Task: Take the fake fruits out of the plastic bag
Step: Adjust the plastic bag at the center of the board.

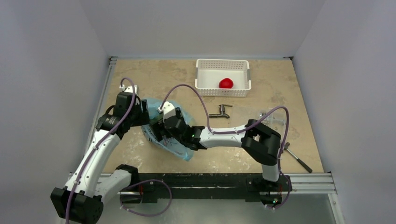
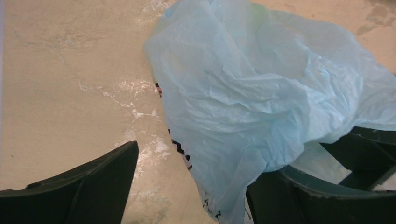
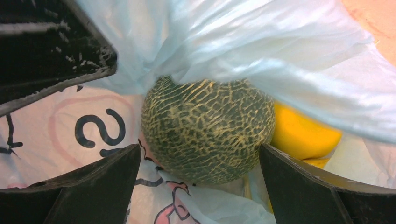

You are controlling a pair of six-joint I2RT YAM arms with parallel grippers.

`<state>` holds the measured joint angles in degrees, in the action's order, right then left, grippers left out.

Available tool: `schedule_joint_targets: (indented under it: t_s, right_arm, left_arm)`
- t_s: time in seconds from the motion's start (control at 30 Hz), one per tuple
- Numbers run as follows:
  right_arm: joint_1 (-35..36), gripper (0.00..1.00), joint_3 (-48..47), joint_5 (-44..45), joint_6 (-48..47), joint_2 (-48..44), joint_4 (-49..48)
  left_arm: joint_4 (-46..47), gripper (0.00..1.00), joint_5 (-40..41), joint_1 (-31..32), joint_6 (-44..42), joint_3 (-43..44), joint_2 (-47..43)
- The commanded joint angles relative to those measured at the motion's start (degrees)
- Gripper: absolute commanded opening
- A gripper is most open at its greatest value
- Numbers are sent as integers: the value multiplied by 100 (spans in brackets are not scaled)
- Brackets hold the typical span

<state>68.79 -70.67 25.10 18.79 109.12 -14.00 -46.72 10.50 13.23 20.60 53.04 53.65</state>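
Plastic bag (image 1: 183,151) lies crumpled on the left-centre of the worktop (image 1: 154,79), nearer the near edge than the far one. Both arms converge on it.

Right gripper (image 3: 201,156): inside the bag mouth, jaws spread wide, one finger on each side of the dull-green netted ball (image 3: 208,130). It reads as lined up to pinch the ball across its width. I cannot tell whether the pads touch it; no squeeze shows. The ball rests on the printed lower film, and the upper film hoods its top. Yellow lemon (image 3: 303,135) sits just behind the ball, half under the film.

Left gripper (image 2: 208,161): jaws also wide, at the bag's left side. Blue film sags between the fingers and drapes over one of them, but nothing is pinched. Its likely job is to keep the mouth lifted for the other arm.

White basket (image 1: 223,77) stands at the far edge, right of centre, and holds one red fruit (image 1: 226,83). It is probably the drop place for the fruits.

Hidden or unclear:
- From above, the arms cover the bag mouth, so only part of the green ball shows inside it.
- The count of fruits left in the bag is unknown; only two are visible.
- Dark block (image 3: 46,51) at the upper left of the right wrist view is cut off. It may be the other arm's finger.
- The bag's print is only partly legible.

Tap part (image 1: 220,112) lies well apart from the bag, toward the right.
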Motion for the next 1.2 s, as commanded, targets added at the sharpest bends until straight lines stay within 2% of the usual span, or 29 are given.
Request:
schedule_joint_targets:
  t_s: [0.0,0.07,0.13,0.37,0.43,0.6,0.8,0.87,0.93,1.03,1.17]
  right_arm:
    - [-116,99,-341,208,-98,112,0]
    - [-144,99,-446,355,-81,194,29]
    - [-178,99,-487,483,-44,258,50]
    - [-393,99,-679,396,400,399,117]
    - [-393,99,-708,608,403,353,119]
    - [-454,99,-100,668,260,-77,-388]
    - [-455,97,883,109,465,-135,-942]
    - [-455,95,1281,-243,517,-170,-1420]
    - [-463,90,1533,-498,539,-109,-1761]
    - [-464,68,1613,-824,678,-26,-1744]
    - [-446,49,2097,-1489,885,-171,-2349]
  left_arm:
    - [186,51,67,-92,-376,-117,27]
    - [227,34,41,-93,-423,-204,-6]
    - [203,23,-50,-97,-413,-260,-69]
    - [281,10,-767,-40,-639,-299,8]
    - [273,0,-884,-41,-674,-285,82]
    - [317,0,-1205,-19,-765,-289,203]
    - [269,0,-1326,12,-768,-259,361]
    - [271,0,-1323,12,-751,-250,392]
    - [252,0,-1323,12,-750,-242,437]
    - [222,0,-1332,17,-750,-235,497]
    - [218,0,-1349,21,-733,-213,479]
